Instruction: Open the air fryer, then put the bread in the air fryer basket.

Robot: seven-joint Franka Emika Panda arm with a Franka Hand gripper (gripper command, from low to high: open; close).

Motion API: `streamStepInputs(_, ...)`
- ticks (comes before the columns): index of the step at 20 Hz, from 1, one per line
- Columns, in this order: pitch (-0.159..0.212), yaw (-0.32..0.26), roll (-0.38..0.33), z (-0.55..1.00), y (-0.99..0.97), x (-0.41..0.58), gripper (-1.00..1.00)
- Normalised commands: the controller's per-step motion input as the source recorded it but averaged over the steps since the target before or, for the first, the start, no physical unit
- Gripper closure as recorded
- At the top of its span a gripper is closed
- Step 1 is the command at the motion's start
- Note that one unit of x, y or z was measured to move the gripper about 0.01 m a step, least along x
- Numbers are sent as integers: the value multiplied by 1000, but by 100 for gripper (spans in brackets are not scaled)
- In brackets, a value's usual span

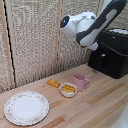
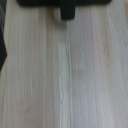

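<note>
The black air fryer point(image 1: 111, 52) stands at the exterior view's right on the wooden table. Its basket point(image 2: 65, 2) looks pushed in, and the short black air fryer handle point(image 2: 67, 11) sticks out of the drawer front in the wrist view. My white arm reaches in from the top right. The gripper point(image 1: 93, 46) hangs in the air beside the fryer's upper corner, apart from the handle, and its fingers do not show in either view. The bread point(image 1: 53, 83), a small flat golden piece, lies on the table well away from the gripper.
A pink mug point(image 1: 80, 81) stands between the bread and the fryer. Beside it is a white bowl point(image 1: 68, 89) of yellow food. A large white plate point(image 1: 26, 107) lies near the table's front edge at the exterior view's left. A woven screen point(image 1: 35, 35) closes the back.
</note>
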Motion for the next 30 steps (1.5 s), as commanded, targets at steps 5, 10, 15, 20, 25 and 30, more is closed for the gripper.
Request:
streamStepInputs(5, -69, 111, -26, -418, -604, -162, -100)
streamStepInputs(10, 0, 87, 17, -237, -670, -289, -100)
streamStepInputs(15, 1, 132, -19, -170, -713, -215, -100)
streamStepInputs(20, 0, 185, -2, -252, -650, -55, -100)
streamStepInputs(25, 4, 202, 0, -223, -546, 0, -100)
streamStepInputs(30, 10, 176, 0, -113, -413, 4, -100)
